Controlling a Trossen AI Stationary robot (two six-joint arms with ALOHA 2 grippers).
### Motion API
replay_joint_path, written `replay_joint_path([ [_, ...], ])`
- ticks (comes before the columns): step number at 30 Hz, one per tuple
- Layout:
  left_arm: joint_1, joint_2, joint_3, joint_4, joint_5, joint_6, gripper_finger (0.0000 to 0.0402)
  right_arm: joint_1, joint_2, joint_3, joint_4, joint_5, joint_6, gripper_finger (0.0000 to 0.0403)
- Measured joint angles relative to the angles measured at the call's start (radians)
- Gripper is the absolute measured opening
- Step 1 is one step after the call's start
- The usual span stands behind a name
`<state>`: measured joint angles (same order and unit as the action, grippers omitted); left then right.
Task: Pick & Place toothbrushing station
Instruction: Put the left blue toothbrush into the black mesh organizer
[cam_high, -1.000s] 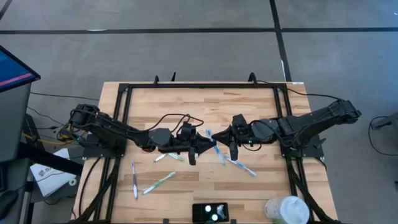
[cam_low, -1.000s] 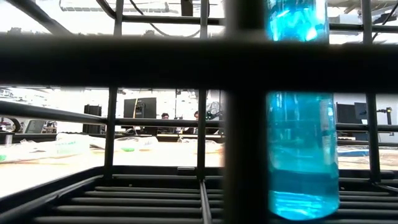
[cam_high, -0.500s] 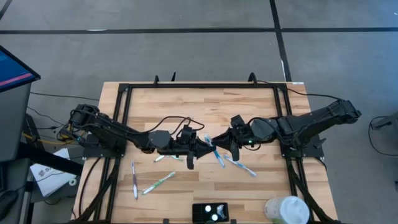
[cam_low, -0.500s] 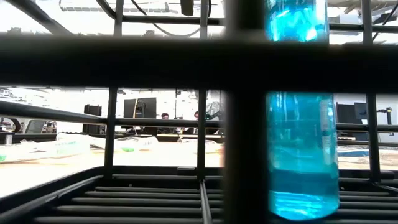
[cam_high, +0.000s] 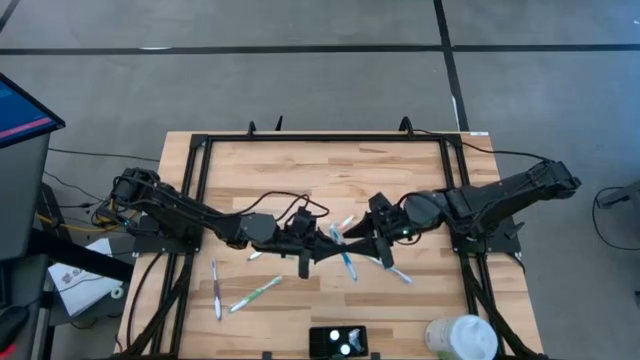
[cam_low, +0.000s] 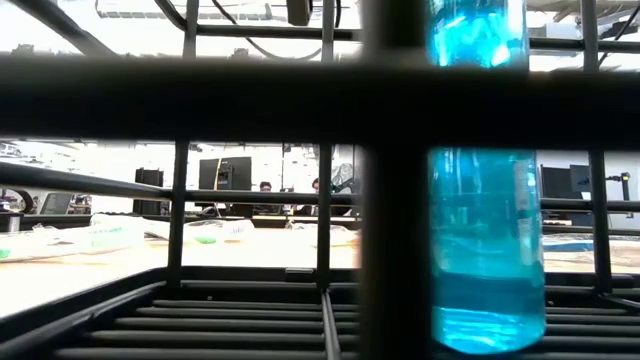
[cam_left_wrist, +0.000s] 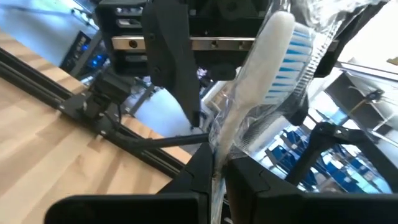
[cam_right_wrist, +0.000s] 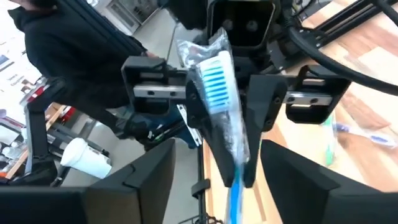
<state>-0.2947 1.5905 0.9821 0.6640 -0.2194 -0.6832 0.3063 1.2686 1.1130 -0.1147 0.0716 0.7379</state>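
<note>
A toothbrush (cam_high: 341, 250) with blue bristles and a blue handle, wrapped in clear plastic, hangs above the table's middle. My left gripper (cam_high: 322, 245) is shut on it from the left. My right gripper (cam_high: 378, 240) faces it from the right, open; its fingers (cam_right_wrist: 149, 180) stand on either side of the brush (cam_right_wrist: 219, 87) without touching. The toothbrushing station (cam_high: 338, 342), a low black box, rests on the table at the near edge. My left gripper pinches the wrapped toothbrush between its two fingers, on the neck just below the bristle head (cam_left_wrist: 221, 152). The fingers come level from the table's left and lie across the brush. It is lifted clear of the table, head (cam_left_wrist: 283, 56) beyond the fingers, handle (cam_right_wrist: 233, 193) trailing the other way.
Several more toothbrushes lie loose on the wood: two near left (cam_high: 216, 290) (cam_high: 255, 293), one right of centre (cam_high: 392, 268). A white round cup (cam_high: 462, 338) stands at the near right corner. A black frame (cam_high: 325, 140) borders the table. Black bars and a blue bottle (cam_low: 485, 250) fill the low view.
My right gripper has opened and let go of the toothbrush, rolling at the wrist while moving a little toward the near edge. My left gripper has kept its hold, and the brush has swung a little toward the table's left.
</note>
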Motion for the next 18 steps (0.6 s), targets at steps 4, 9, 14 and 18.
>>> replay_joint_path([
  [4, 0.000, 0.000, 0.000, -0.017, 0.039, -0.017, 0.0012, 0.002, 0.000, 0.000, -0.025, 0.000, 0.012, 0.0239],
  [9, 0.000, 0.000, 0.000, -0.049, 0.068, -0.033, 0.0012, 0.002, 0.000, 0.000, -0.046, 0.000, 0.014, 0.0239],
  [14, 0.005, -0.002, 0.000, -0.067, 0.099, -0.034, 0.0012, 0.002, 0.000, 0.000, -0.056, -0.031, 0.015, 0.0239],
  [18, 0.005, -0.039, 0.048, -0.257, 0.100, -0.024, 0.0012, 0.011, 0.000, 0.000, -0.069, -0.051, 0.015, 0.0239],
])
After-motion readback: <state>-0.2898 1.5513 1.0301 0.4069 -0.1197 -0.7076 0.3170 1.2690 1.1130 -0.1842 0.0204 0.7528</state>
